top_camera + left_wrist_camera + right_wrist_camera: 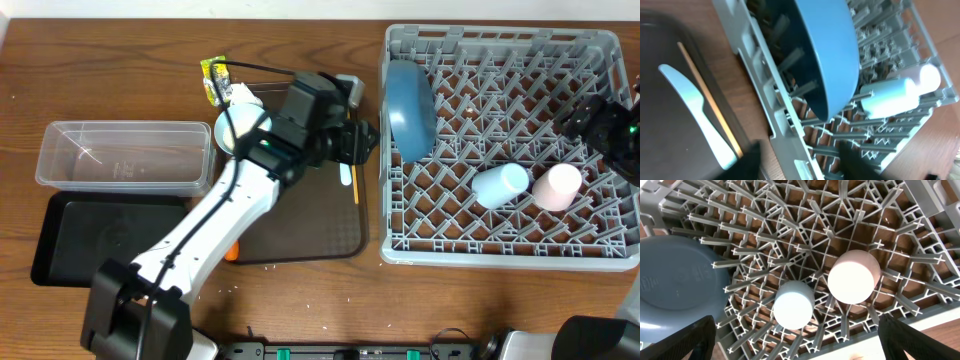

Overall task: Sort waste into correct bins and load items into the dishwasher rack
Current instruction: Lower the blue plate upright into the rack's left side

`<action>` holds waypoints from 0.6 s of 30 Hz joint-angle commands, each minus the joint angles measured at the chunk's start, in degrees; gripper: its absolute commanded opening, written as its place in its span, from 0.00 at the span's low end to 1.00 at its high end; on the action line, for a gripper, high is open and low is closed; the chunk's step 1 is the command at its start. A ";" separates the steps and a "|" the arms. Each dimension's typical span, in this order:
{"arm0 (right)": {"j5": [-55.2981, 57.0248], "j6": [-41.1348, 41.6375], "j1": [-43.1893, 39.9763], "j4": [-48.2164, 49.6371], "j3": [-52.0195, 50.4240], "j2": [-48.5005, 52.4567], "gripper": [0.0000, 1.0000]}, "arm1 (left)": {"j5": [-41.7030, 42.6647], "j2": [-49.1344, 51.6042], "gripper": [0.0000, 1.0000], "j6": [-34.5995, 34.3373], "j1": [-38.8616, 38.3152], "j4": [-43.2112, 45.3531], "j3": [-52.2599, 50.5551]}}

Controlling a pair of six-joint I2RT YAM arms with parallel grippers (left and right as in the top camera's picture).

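- The left gripper (802, 162) hangs at the left wall of the dishwasher rack (500, 36). Its fingers are apart, with only that wall between them and nothing held.
- The big dark-blue plate (408, 108) stands on edge among the pegs in the rack's far-left corner, clear of both grippers.
- The light-blue cup (500, 183) and the pink cup (557, 186) sit side by side among the pegs, toward the rack's near edge.
- The right gripper (797, 337) hovers over the right side of the rack, fingers spread wide and empty (the two cups lie below it).
- The light-blue plastic knife (696, 107) and the thin wooden chopstick (710, 97) lie side by side on the dark brown serving tray (300, 230), just left of the rack.
- The clear tub (125, 155) sits at the far left of the table, with the black tray (100, 240) just on its near side.
- The snack wrapper (213, 78) lies on the table on the far side of the left arm.
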 commanded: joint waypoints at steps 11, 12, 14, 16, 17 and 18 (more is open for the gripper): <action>0.00 -0.79 -0.44 0.59 0.26 0.15 0.97 | -7.89 8.76 0.06 3.34 -7.82 4.35 0.39; -0.02 -0.79 -0.44 0.72 0.26 0.15 0.97 | -7.89 9.44 0.06 3.32 -7.87 5.57 0.39; -0.02 -0.79 -0.44 0.81 0.26 0.15 0.97 | -7.91 10.43 0.07 3.78 -7.85 8.11 0.39; -0.02 -0.79 -0.42 0.81 0.26 0.15 0.98 | -7.91 10.95 0.06 4.20 -7.69 11.67 0.39; -0.02 -0.79 -0.44 0.81 0.26 0.15 0.98 | -7.93 10.97 0.06 4.39 -7.61 13.51 0.39; -0.02 -0.79 -0.44 0.81 0.26 0.15 0.98 | -8.17 10.97 0.06 4.68 -7.52 15.61 0.39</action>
